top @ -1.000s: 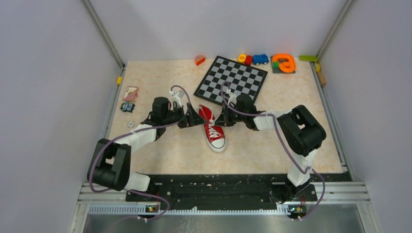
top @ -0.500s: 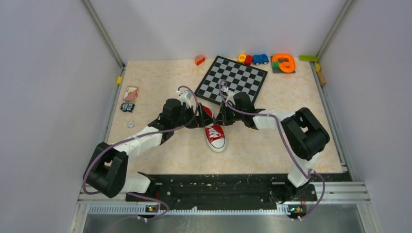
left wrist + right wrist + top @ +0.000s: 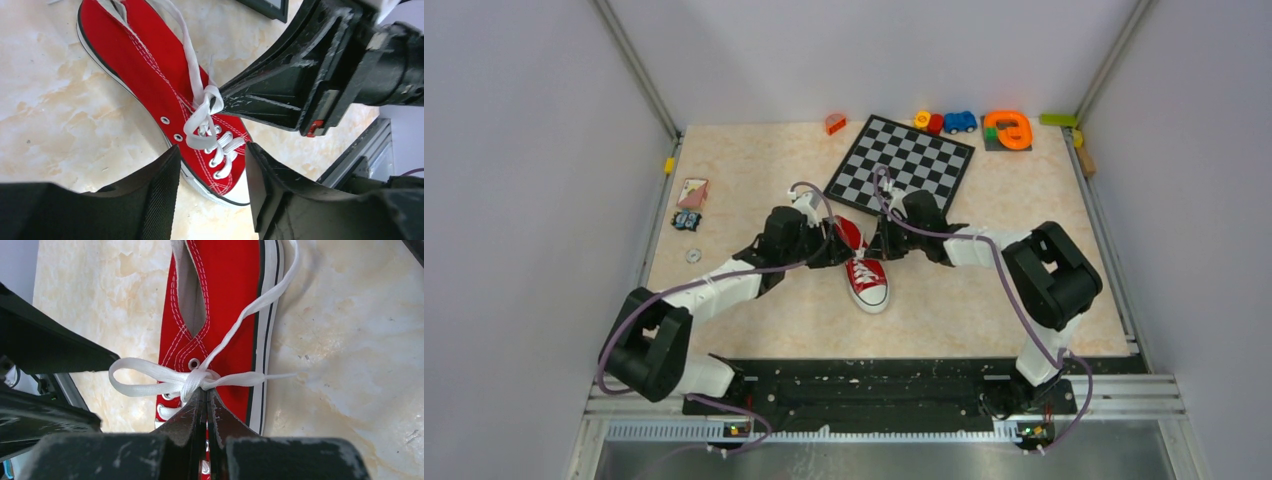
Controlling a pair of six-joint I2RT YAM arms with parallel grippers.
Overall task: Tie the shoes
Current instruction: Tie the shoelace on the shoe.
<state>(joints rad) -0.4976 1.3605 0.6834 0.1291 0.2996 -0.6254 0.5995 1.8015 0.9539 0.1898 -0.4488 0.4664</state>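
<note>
**A:** Top external view first: where is the shoe?

**B:** The red sneaker (image 3: 862, 265) lies in the middle of the table (image 3: 754, 180). Its white toe cap points toward the near edge. Its heel points far, just beside the near corner of the chessboard (image 3: 901, 160).

**A:** And the arms?

**B:** They reach in from both sides and meet over the laced part. The left gripper (image 3: 832, 247) is at the shoe's left and the right gripper (image 3: 876, 245) at its right, close together.

**A:** What is the right one doing?

**B:** In the right wrist view its jaws are pressed together, pinching the white laces (image 3: 199, 379) at the knot above the upper eyelets. A flat loop runs from the knot to the left. One thin end crosses the white sole edge onto the table at the right. Another strand runs far along the shoe's side.

**A:** The left one?

**B:** In the left wrist view its fingers (image 3: 150, 200) stand apart with a clear gap and grip nothing. The lower lacing shows through the gap, and the loop lies just beyond the tips. I cannot tell whether they touch the shoe.

**A:** Anything else there?

**B:** A blue toy car (image 3: 960, 121) and an orange piece (image 3: 1009, 130) sit along the far edge. A small card (image 3: 692, 192) is at the left.
</note>
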